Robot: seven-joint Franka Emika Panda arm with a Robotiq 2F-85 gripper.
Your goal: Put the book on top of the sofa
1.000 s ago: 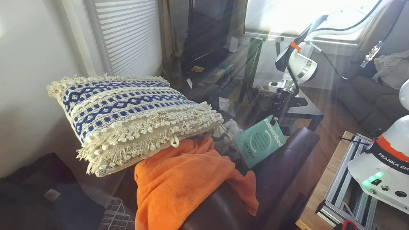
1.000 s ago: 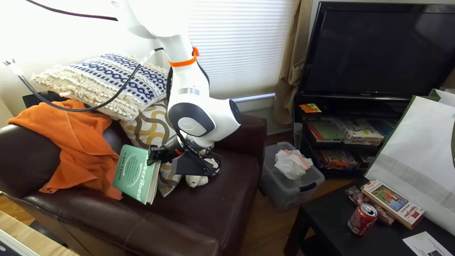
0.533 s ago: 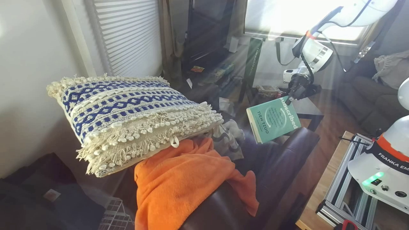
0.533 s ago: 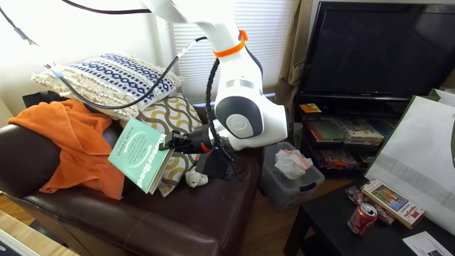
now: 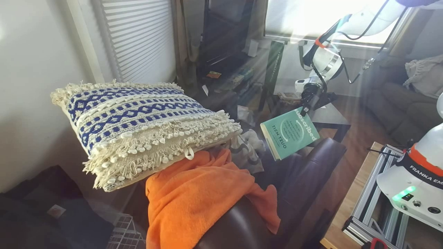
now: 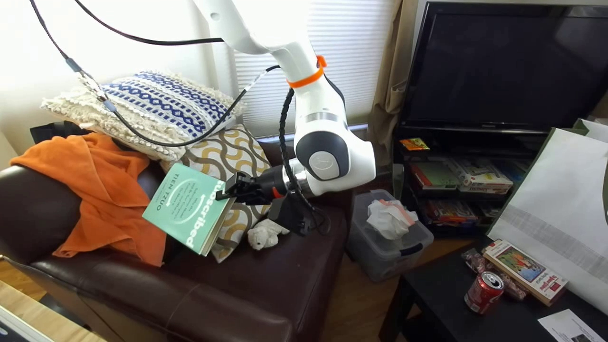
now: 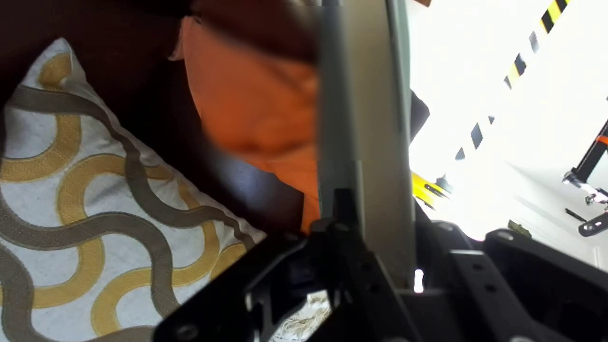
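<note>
Wrist view is showing the claw point(image 7: 377, 223) pinching the book point(image 7: 375, 133) by its edge, squeezing both covers. In both exterior views the book is hanging tilted over the sofa point(image 6: 280, 270), apparently w/o touching it; the orange blanket point(image 6: 102, 199) is lying draped over part of the sofa. Prog. est.: grasp's looking done, carry prob. mostly so, since the book is hovering above the sofa. Remaining, AFAICT: lowering, laying flat & letting go, i.e. the book isn't resting on the sofa yet.
</note>
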